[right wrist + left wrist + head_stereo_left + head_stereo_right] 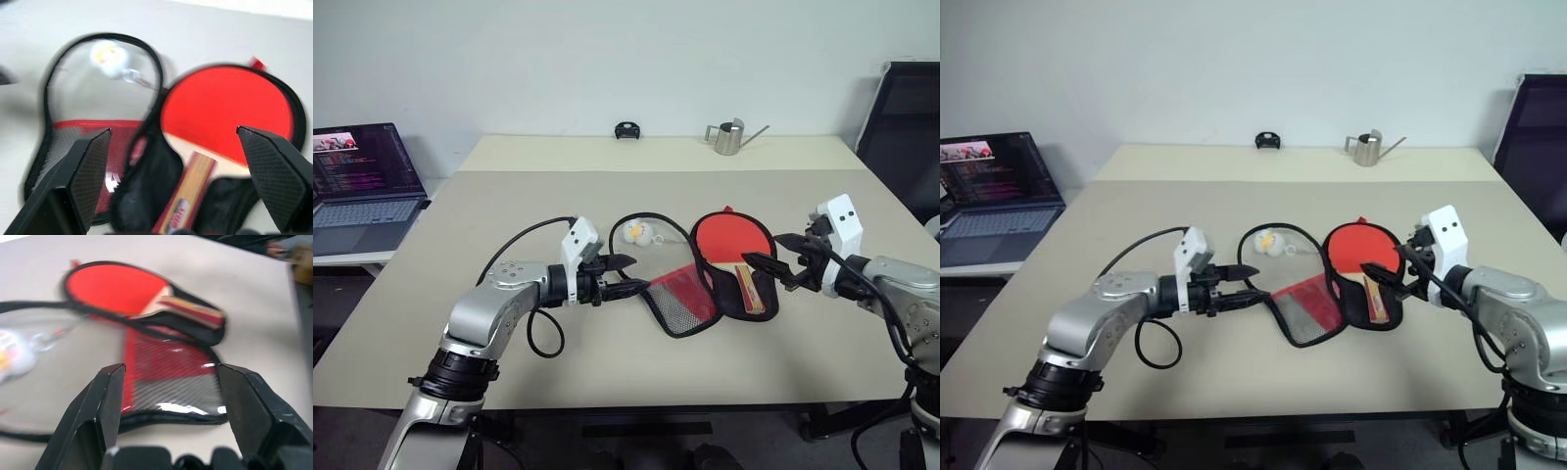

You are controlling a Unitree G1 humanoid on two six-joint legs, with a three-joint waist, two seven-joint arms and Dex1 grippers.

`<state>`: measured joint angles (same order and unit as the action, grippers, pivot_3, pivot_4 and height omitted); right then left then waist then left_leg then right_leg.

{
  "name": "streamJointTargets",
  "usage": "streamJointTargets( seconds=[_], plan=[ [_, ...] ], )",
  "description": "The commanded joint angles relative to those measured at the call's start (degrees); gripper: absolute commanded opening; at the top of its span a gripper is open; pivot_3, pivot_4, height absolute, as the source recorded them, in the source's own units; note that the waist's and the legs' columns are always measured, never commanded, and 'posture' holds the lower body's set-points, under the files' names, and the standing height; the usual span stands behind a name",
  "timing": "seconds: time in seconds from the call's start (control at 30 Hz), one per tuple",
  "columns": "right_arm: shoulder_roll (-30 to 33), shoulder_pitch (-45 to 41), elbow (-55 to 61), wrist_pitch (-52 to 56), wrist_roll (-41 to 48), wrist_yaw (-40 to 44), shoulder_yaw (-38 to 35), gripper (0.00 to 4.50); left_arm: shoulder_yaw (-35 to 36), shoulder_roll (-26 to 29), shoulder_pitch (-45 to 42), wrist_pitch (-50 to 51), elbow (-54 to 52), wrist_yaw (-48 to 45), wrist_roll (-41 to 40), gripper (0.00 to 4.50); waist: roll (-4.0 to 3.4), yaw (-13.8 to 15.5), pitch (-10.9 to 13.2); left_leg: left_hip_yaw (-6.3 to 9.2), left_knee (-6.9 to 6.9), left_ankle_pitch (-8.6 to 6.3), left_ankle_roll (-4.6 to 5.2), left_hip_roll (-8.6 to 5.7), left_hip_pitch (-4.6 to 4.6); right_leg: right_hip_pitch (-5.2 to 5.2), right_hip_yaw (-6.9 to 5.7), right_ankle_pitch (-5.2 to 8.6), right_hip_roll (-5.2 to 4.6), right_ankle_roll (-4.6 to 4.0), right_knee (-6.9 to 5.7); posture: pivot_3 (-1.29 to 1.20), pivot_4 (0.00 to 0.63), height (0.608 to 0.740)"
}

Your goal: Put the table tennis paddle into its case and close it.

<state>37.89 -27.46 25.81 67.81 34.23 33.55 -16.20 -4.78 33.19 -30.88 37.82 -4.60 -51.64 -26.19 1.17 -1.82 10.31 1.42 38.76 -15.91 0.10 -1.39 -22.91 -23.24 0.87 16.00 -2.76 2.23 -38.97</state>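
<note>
Watching from the side, the table tennis paddle (732,242) is lying inside the black half of the case (700,274), red face up, handle pointing toward the robot. The case is flopped open like a book, with the red mesh flap (683,297) folded out to the side. So step one looks done, and the closing is what's left.

Right gripper (775,253) hangs just off the handle end of the paddle, fingers spread wide, nothing in them. Left gripper (625,275) sits low, right at the outer edge of the mesh flap, jaws fairly wide too and not gripping anything as far as I can tell; the flap lies straight ahead of its fingers in the wrist view.

What I'd worry about:

- The flap is soft fabric. If the left gripper pinches only the mesh or the edging, it could slip out halfway through the fold.
- Pulling the flap over could drag the whole case, since nothing pins the black half down. The paddle might slide out handle first.
- The small white toy with the key ring, just beyond the left fingers at the clear part of the lid, could get bumped or roll.
- The handle sits close to the zipper line, so the zip could snag on it.
</note>
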Motion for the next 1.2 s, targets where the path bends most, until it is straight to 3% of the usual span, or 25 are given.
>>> streamJointTargets(
  seconds=[0.03, 0.4, 0.67, 1.2],
  plan=[
    [2.34, -1.85, 1.99, -2.46, 4.78, 4.60, -1.91, 4.47, 2.97, -0.96, 1.56, -1.34, 0.21, 4.75, 1.72, 3.27, 0.01, 0.03, 0.00, 0.00, 0.00, 0.00, 0.00, 0.00, 0.00, 0.00, 0.01, 0.00, -0.01, 0.00, 0.00, 0.00, 0.150, 0.740],
    [6.85, -0.45, 2.52, -6.30, 10.92, 10.76, -1.94, 4.47, 5.71, -2.53, 0.75, -6.23, 12.30, 18.75, 11.24, 3.27, 0.09, 0.40, 0.05, 0.03, 0.01, 0.00, -0.01, -0.03, -0.02, 0.00, -0.04, 0.00, -0.08, 0.00, 0.01, 0.00, 0.150, 0.740],
    [9.44, 0.41, 2.09, -8.74, 11.42, 12.59, -1.03, 4.47, 3.73, -3.69, -3.16, -12.01, 24.68, 19.03, 16.58, 3.27, 0.11, 0.57, 0.06, 0.03, 0.02, 0.00, -0.01, -0.04, -0.03, 0.00, -0.07, 0.00, -0.11, 0.00, 0.02, 0.00, 0.150, 0.740],
    [11.02, 2.60, 2.62, -10.50, 12.46, 12.24, -1.53, 4.47, 1.29, -15.56, -14.65, -22.91, 44.42, 17.05, 20.87, 3.27, 0.17, 3.29, 0.03, 0.07, 0.13, 0.01, -0.01, -0.18, -0.07, 0.06, -0.17, -0.01, -0.22, 0.01, 0.01, 0.00, 0.150, 0.740]
  ],
)
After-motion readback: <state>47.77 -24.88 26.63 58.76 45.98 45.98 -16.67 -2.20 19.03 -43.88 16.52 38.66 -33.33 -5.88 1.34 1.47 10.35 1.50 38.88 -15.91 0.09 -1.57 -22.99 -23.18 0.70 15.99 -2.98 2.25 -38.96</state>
